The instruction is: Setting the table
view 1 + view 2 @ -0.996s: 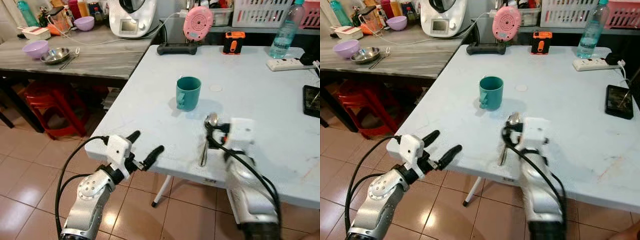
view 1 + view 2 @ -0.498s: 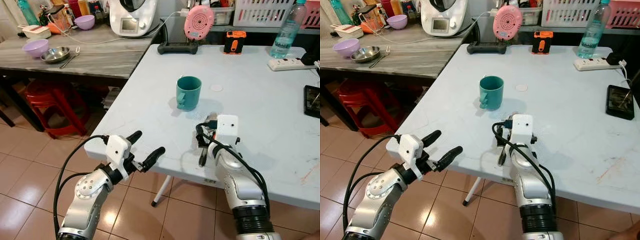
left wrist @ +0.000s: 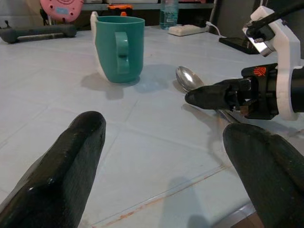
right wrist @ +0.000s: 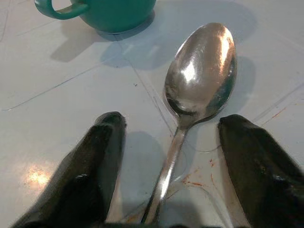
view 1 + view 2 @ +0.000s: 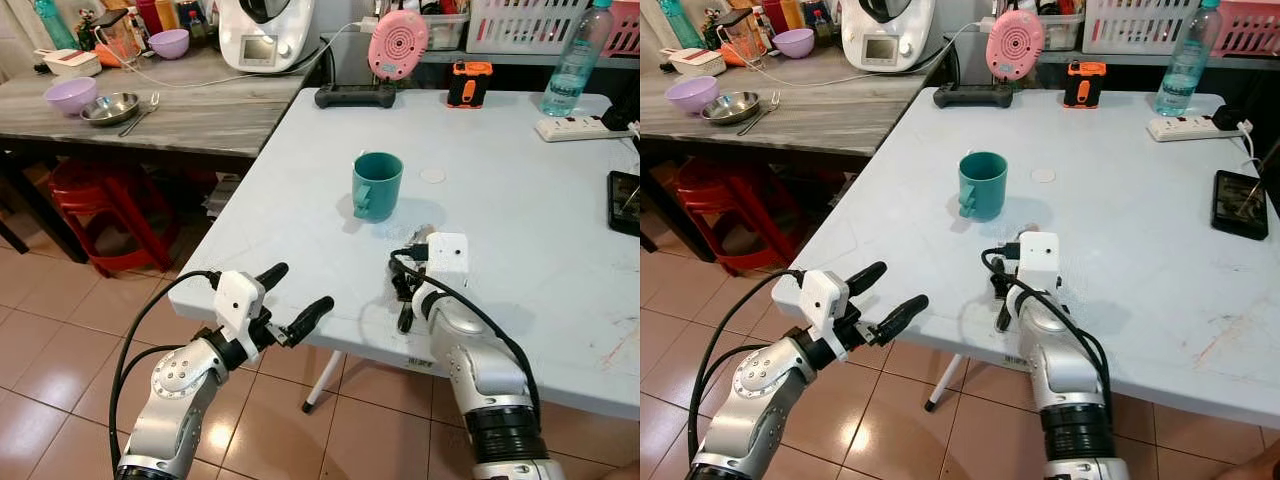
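A teal mug (image 5: 376, 185) stands upright on the white table (image 5: 520, 210), its handle toward the near edge. A metal spoon (image 4: 194, 95) lies flat on the table just in front of the mug, bowl toward it. My right gripper (image 4: 171, 156) is open and low over the spoon, one finger on each side of the handle, touching nothing I can see. My left gripper (image 5: 290, 300) is open and hovers at the table's near left corner, holding nothing; the mug (image 3: 118, 47) and spoon (image 3: 190, 78) lie ahead of it.
Far side of the table: a pink round device (image 5: 397, 45), an orange tool (image 5: 468, 84), a water bottle (image 5: 570, 65), a power strip (image 5: 572, 128), a dark phone (image 5: 623, 200) at right. A grey side table (image 5: 150, 110) with bowls stands left, red stools (image 5: 100, 210) beneath.
My right gripper has come down from higher above the spoon to sit low over it, open; the spoon still lies on the table. The left arm barely moved.
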{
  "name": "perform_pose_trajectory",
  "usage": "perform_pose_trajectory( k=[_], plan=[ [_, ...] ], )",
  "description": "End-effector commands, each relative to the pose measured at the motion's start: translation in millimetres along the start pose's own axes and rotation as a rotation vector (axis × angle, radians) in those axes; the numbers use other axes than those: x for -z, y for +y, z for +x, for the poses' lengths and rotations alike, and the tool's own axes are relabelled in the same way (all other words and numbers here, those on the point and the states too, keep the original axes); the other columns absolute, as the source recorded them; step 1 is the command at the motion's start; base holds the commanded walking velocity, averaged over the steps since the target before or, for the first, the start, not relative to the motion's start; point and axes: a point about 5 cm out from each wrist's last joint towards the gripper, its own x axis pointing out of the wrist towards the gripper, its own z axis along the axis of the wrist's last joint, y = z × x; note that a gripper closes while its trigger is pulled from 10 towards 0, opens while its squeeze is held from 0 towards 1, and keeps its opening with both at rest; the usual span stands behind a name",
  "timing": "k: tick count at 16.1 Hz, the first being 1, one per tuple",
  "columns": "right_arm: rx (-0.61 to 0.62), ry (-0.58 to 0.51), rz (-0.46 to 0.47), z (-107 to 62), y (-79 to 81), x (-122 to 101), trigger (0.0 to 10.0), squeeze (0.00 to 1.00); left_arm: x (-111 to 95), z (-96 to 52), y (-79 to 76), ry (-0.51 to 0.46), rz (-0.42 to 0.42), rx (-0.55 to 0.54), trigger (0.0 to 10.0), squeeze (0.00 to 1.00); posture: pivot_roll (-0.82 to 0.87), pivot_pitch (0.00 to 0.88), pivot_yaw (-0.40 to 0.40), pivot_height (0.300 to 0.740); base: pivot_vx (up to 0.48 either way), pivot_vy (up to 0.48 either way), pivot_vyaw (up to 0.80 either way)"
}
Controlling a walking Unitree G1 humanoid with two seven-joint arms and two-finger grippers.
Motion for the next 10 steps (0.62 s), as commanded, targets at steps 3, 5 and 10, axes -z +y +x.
perform_pose_trajectory(
  k=[3, 5, 10],
  plan=[
    [0.022, 0.089, 0.042, -2.8, -4.6, 16.4, 0.0, 0.00, 0.2, -0.1, -0.7, 0.009, -0.014, 0.027, 10.0, 0.00, -0.14, 0.071, 0.091, 0.740, 0.000, 0.000, 0.00],
    [0.032, 0.104, 0.052, -3.4, -9.6, 19.1, 0.0, 0.00, -0.1, -0.4, -1.9, 0.006, -0.024, 0.036, 10.0, 0.00, -0.13, 0.072, 0.092, 0.740, 0.000, 0.000, 0.00],
    [0.080, 0.147, 0.049, -8.3, -32.1, 31.8, 0.0, 0.00, -1.0, -3.6, -3.2, 0.016, -0.053, 0.082, 10.0, 0.00, -0.13, 0.073, 0.096, 0.740, 0.000, 0.000, 0.00]
  ],
)
